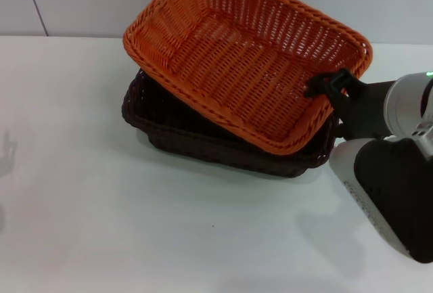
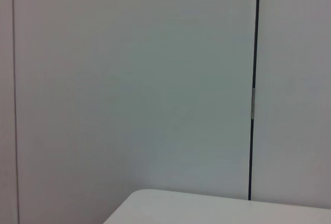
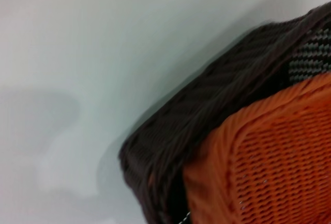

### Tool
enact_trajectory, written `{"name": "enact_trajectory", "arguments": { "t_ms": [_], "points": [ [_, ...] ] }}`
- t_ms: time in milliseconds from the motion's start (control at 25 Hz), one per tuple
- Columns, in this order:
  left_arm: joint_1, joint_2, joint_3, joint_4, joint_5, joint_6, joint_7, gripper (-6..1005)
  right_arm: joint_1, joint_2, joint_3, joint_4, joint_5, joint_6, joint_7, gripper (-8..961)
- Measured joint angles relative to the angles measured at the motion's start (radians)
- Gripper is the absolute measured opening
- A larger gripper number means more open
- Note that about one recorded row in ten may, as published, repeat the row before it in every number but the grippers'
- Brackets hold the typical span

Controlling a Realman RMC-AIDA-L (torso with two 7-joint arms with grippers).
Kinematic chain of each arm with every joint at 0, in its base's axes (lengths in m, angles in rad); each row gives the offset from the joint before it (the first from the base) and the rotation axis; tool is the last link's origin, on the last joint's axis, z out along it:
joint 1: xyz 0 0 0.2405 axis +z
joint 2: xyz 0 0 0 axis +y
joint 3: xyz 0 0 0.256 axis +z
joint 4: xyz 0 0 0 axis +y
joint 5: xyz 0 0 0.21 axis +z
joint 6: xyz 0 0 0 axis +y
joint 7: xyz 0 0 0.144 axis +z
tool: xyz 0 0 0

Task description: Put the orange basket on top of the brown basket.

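Observation:
The orange basket (image 1: 243, 56) is tilted, its near edge resting on the brown basket (image 1: 196, 134) and its far side raised. My right gripper (image 1: 329, 86) is opening at the orange basket's right rim. The brown basket sits on the white table underneath, mostly covered. In the right wrist view the orange basket (image 3: 274, 167) lies against the brown basket's rim (image 3: 207, 115). My left gripper is out of view; its wrist camera shows only wall and a table corner.
The white table (image 1: 101, 212) runs all around the baskets. A pale wall (image 1: 81, 2) stands behind. My right arm (image 1: 392, 171) is over the table's right side.

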Motion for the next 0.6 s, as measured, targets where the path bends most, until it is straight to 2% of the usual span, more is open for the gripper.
{"name": "enact_trajectory", "arguments": {
  "t_ms": [80,280,440,600],
  "points": [
    [0.001,0.000,0.000,0.001,0.001,0.000,0.000,738,-0.035,0.010,-0.014,0.012,0.002,-0.038,-0.008,738],
    [0.002,0.000,0.000,0.006,0.003,0.000,0.002,738,-0.102,0.027,-0.027,0.026,0.001,-0.091,-0.056,738],
    [0.006,0.001,-0.011,0.017,-0.001,0.006,0.003,738,-0.173,0.066,-0.020,0.035,0.001,-0.214,-0.070,738],
    [0.017,0.001,-0.017,0.018,-0.002,0.010,0.004,738,-0.279,0.119,-0.018,0.003,0.008,-0.482,-0.076,738]
  ]
}}
